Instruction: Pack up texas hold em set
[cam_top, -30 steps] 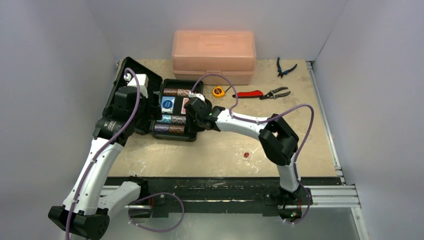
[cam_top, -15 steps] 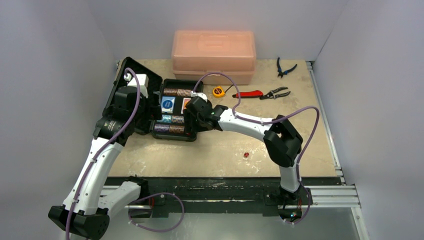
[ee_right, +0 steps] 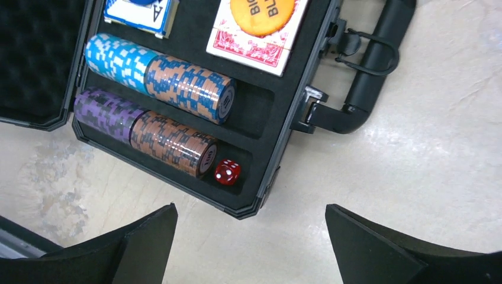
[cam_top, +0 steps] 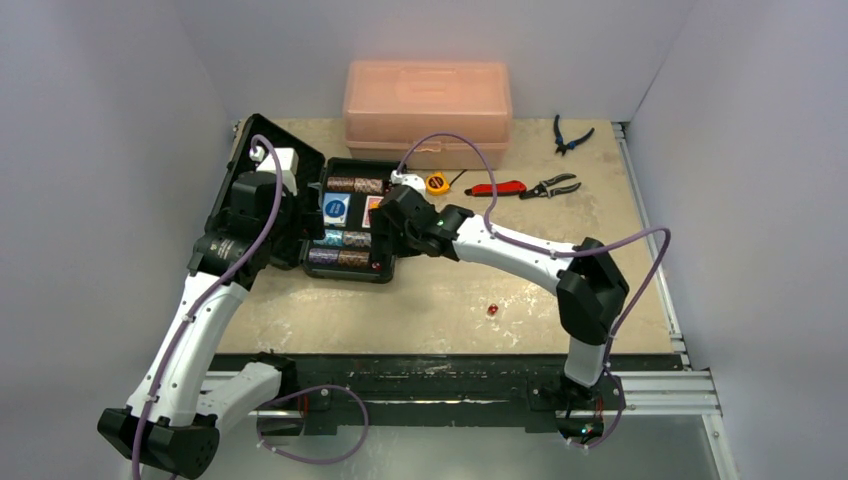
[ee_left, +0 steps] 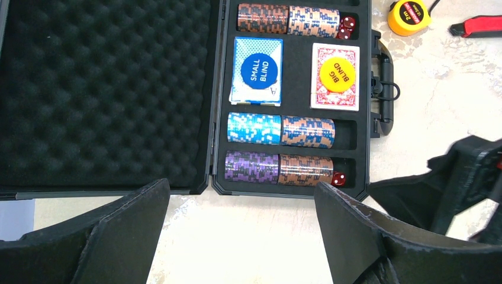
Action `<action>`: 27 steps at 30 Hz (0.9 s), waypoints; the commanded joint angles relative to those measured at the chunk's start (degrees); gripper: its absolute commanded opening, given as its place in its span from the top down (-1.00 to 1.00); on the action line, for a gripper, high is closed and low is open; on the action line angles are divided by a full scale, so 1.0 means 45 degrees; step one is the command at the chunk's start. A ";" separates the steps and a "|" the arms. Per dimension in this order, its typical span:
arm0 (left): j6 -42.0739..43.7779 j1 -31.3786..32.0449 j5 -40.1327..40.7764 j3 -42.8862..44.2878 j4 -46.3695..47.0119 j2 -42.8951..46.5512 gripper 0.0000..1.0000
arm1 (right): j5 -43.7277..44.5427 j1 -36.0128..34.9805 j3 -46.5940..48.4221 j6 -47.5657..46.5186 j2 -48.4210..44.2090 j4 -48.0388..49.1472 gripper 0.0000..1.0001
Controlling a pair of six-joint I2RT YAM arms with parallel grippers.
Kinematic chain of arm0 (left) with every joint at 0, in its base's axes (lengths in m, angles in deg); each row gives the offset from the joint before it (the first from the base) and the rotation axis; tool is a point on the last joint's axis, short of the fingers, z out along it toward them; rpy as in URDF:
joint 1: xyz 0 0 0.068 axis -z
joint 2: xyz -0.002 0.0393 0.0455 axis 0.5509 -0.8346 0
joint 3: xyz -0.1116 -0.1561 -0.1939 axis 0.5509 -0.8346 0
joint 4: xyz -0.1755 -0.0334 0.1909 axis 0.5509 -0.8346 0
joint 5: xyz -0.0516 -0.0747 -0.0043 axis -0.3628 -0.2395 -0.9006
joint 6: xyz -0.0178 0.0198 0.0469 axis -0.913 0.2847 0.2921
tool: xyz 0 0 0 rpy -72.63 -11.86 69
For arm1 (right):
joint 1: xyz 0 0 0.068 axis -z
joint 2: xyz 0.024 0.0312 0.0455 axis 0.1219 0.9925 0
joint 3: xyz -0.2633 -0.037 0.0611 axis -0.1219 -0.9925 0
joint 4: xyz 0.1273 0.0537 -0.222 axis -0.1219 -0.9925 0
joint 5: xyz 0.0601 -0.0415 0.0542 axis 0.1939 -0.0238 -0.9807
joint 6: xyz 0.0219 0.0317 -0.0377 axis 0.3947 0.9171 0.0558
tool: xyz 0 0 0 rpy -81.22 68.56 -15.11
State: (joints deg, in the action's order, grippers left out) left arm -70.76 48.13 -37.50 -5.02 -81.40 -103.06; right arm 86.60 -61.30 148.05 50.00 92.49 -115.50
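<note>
The black briefcase (cam_top: pixel 352 268) lies open at the table's left, its foam lid (ee_left: pixel 106 89) folded out leftward. Rows of chip stacks (ee_left: pixel 278 167) fill the tray. A blue disc (ee_left: pixel 258 71) sits on the blue deck and a yellow disc (ee_left: pixel 337 73) on the red deck. One red die (ee_right: pixel 227 171) lies in the nearest row beside the chips, and two more in the far row. Another die (cam_top: pixel 492 311) sits loose on the table. My right gripper (ee_right: pixel 251 213) hangs open and empty over the case's near right corner. My left gripper (ee_left: pixel 241 195) is open and empty high above the case.
A pink plastic box (cam_top: pixel 428 110) stands at the back. A yellow tape measure (cam_top: pixel 436 183), a red-handled tool (cam_top: pixel 497 187), pliers (cam_top: pixel 552 185) and blue-handled cutters (cam_top: pixel 570 135) lie behind and right of the case. The case handle (ee_right: pixel 370 77) sticks out on the right.
My right gripper has opened wide, and the right arm's elbow has swung right and lower. The left arm has not moved.
</note>
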 commanded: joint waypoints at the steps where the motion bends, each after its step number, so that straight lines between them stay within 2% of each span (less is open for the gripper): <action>1: 0.0100 0.0034 0.0078 -0.0034 0.0424 0.0015 -0.84 | 0.0960 0.0022 -0.0429 -0.0091 -0.1108 -0.0378 -0.98; 18: 0.0117 0.0034 0.0117 -0.0073 0.0419 0.0074 -0.84 | 0.3511 0.0036 -0.3029 0.1388 -0.3497 -0.2395 -0.98; 27: 0.0261 0.0313 -0.0447 -0.0169 0.0550 -0.0125 -0.85 | 0.4006 0.0593 -0.4890 0.1800 -0.5073 -0.2591 -0.98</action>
State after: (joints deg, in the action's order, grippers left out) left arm -70.69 48.30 -37.89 -5.02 -81.36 -103.19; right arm 101.48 -60.76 127.98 56.01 73.26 -126.10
